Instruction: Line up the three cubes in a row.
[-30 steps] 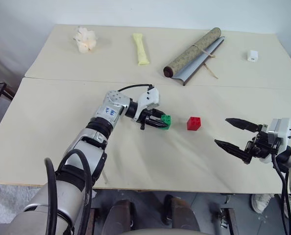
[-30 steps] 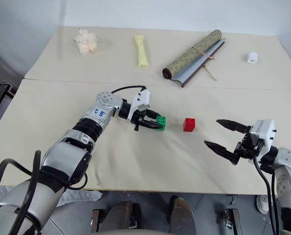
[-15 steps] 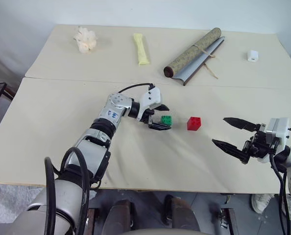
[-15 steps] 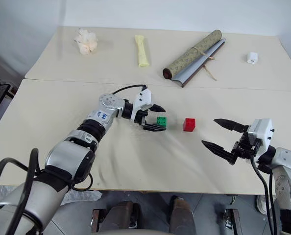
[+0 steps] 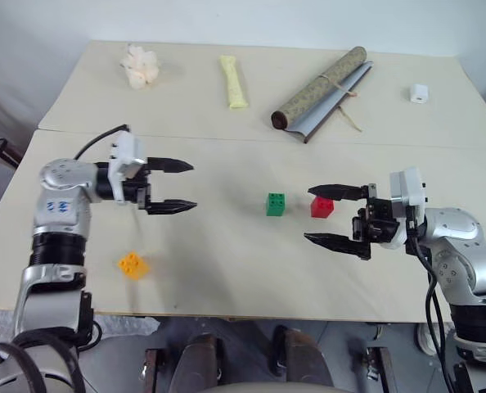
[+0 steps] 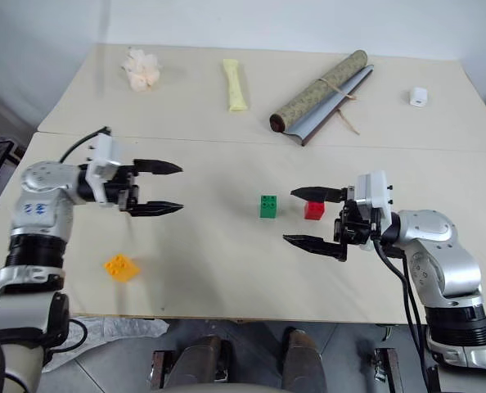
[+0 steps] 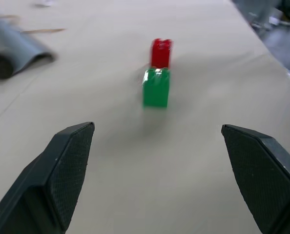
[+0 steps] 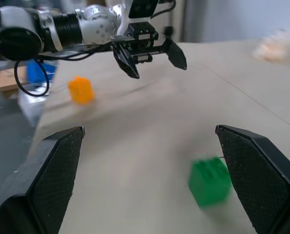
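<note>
Yellow-orange cube [image 5: 132,264] lies alone near the front table edge, just below our left gripper [image 5: 182,186], the nearer one; green cube [image 5: 276,204] and red cube [image 5: 322,206] sit side by side mid-table. Since earlier, left released green and withdrew; both grippers gape empty, right gripper [image 5: 325,216] now by red

You see a green cube [image 5: 276,204], a red cube [image 5: 323,207] just beside the green one, a yellow-orange cube [image 5: 132,264] well apart from it, all on a beige table [image 5: 227,262], black gripper fingers [image 5: 171,206].
</note>
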Controlling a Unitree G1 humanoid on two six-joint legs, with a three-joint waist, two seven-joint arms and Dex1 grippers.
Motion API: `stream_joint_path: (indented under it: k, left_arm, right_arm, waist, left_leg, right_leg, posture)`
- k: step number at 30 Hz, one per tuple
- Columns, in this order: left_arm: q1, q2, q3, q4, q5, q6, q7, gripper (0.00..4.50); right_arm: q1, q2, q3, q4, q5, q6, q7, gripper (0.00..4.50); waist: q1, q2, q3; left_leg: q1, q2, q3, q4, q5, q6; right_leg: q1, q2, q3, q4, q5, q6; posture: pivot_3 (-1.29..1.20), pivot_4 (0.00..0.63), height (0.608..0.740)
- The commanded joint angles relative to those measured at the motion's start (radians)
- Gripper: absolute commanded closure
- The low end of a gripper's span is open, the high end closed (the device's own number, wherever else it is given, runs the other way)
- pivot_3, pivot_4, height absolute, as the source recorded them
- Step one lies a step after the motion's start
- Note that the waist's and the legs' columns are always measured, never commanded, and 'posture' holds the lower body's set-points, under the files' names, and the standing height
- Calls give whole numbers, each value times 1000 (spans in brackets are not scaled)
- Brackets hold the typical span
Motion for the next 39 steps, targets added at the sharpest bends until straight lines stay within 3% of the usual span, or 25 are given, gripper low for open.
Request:
stream_joint_path:
  k: [1,5,11,16,20,27,34,37,39]
  left_arm:
    - [237,82,255,-287,-179,168,104,84]
    - [504,103,456,-468,-258,270,234,84]
    - [943,-17,736,-589,-310,286,315,84]
    - [1143,-100,777,-642,-316,235,326,84]
    - [1316,-216,717,-663,-242,92,286,84]
    - [1216,-220,530,-757,-195,29,399,84]
    - [1108,-153,401,-684,-121,53,486,84]
    - [1085,-130,392,-647,-116,42,494,677]
    - [1075,-113,384,-636,-123,38,483,1299]
  right_arm:
    - [-38,34,62,-30,17,-1,59,0]
    - [-52,68,115,-27,-5,-30,105,0]
    - [-48,99,165,-8,-49,-103,166,0]
    - [-49,108,170,18,-54,-123,191,0]
    - [-48,112,176,64,-71,-162,231,0]
    - [-65,112,148,135,-88,-205,236,0]
    - [-58,97,135,118,-83,-172,201,0]
    - [-42,88,124,99,-80,-154,179,0]
    - [-27,79,112,88,-77,-141,167,0]
  waist:
    - [-13,0,0]
    - [-26,0,0]
    - [-15,0,0]
    - [-5,-1,-1]
    - [-15,-1,-2]
    - [-2,-1,-2]
    - [-20,-1,-2]
    - [-18,-1,-2]
    - [-16,-1,-2]
  left_leg:
    - [0,0,-2,0,0,0]
    - [3,1,-9,-2,-1,-1]
    - [3,2,-10,1,-2,-2]
    - [4,2,-9,2,-4,-2]
    - [4,3,-8,4,-6,-2]
    - [4,5,-9,7,-8,-2]
    - [5,7,-6,7,-9,-3]
    - [5,8,-5,7,-9,-4]
    - [5,8,-5,7,-9,-4]
  right_leg:
    - [0,0,1,0,0,0]
    - [0,0,1,1,0,0]
    - [2,0,1,1,0,0]
    - [3,1,0,1,-1,-2]
    - [3,0,2,1,-1,-2]
    - [3,1,2,5,-2,-4]
    - [2,3,2,6,-3,-5]
    - [1,4,2,6,-3,-6]
    - [1,4,2,6,-3,-6]
  posture:
    - [0,150,740]
    - [0,150,740]
    - [0,150,740]
    - [0,150,740]
    - [0,150,740]
    - [0,150,740]
    - [0,150,740]
    - [0,150,740]
    - [0,150,740]
